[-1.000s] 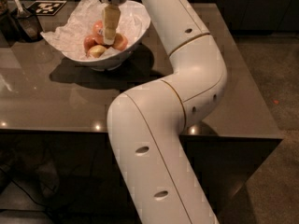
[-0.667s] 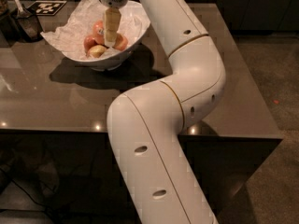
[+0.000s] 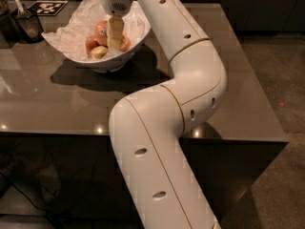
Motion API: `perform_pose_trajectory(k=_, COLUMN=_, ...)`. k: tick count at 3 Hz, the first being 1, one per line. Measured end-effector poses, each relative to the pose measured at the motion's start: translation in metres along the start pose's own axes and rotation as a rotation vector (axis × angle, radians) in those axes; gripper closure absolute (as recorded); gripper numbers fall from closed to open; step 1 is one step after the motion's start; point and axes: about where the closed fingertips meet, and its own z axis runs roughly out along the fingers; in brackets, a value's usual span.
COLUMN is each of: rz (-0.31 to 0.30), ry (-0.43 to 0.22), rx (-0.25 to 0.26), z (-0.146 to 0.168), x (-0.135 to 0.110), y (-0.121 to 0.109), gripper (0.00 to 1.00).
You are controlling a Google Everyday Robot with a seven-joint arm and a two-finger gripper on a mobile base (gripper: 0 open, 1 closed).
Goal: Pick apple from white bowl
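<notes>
The white bowl (image 3: 110, 64) stands at the back left of the dark table, lined with crumpled white paper (image 3: 66, 32). Inside lie several fruits. The apple (image 3: 99, 28), the largest red-orange one, is at the back. A smaller red apple (image 3: 90, 43) and a yellowish fruit (image 3: 99, 52) lie in front of it, and another red apple (image 3: 125, 43) is on the right. My gripper (image 3: 114, 38) reaches down at a slant into the bowl among the fruits, just right of the apple. It hides the middle of the bowl.
A dark cup with a utensil (image 3: 26, 23) and a black-and-white marker tag (image 3: 47, 7) sit at the back left. My white arm (image 3: 190, 80) arches over the table's middle. The table's front edge (image 3: 57, 132) is near, with floor to the right.
</notes>
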Motion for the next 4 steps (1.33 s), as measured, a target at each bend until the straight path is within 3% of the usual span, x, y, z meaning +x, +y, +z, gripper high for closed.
perform_pose_trajectory(k=2, rz=-0.016, ry=0.01, rx=-0.028, z=0.0142, x=0.0024, y=0.0036, gripper=0.0)
perform_pose_trajectory(k=4, rz=-0.016, ry=0.01, rx=-0.028, z=0.0142, x=0.0024, y=0.0036, gripper=0.43)
